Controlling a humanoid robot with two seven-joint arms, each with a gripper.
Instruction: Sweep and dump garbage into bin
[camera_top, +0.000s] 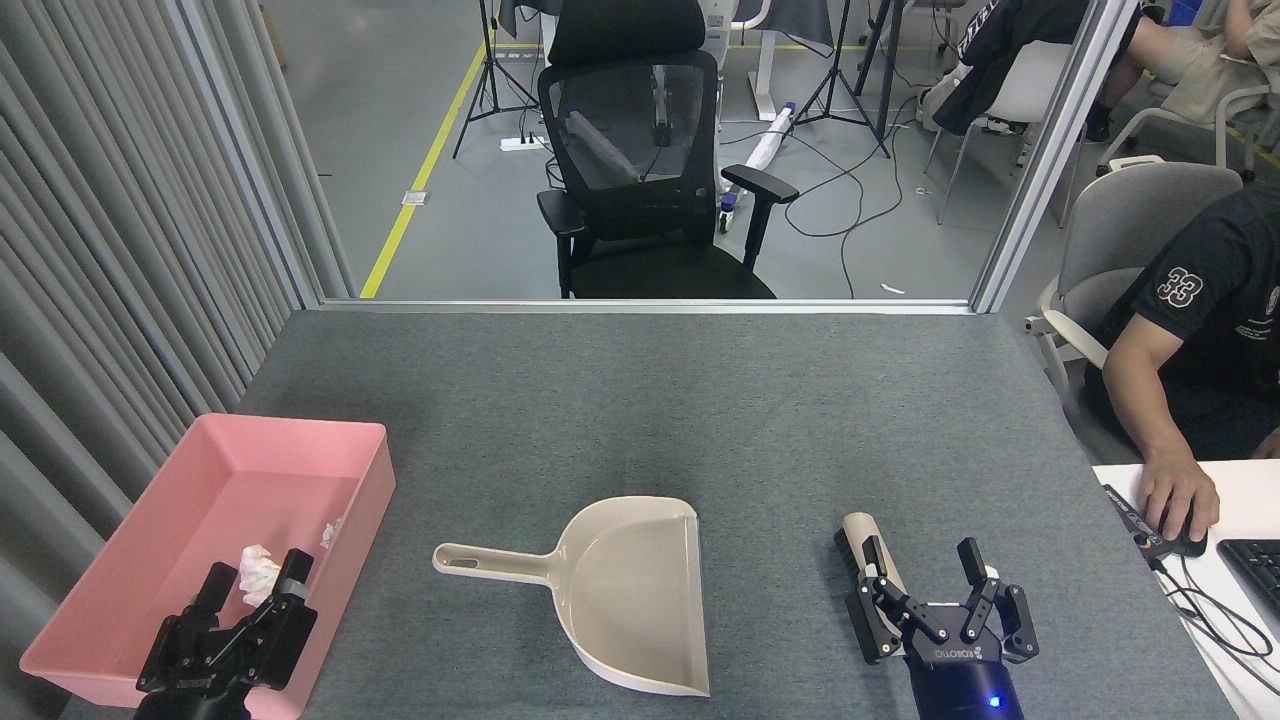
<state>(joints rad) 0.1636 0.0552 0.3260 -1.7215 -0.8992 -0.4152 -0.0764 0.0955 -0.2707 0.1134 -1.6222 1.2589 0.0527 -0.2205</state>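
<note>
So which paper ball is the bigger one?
The crumpled paper ball lying on the floor of the pink bin, by the left gripper. The other paper scrap against the bin's right wall looks much smaller.
</note>
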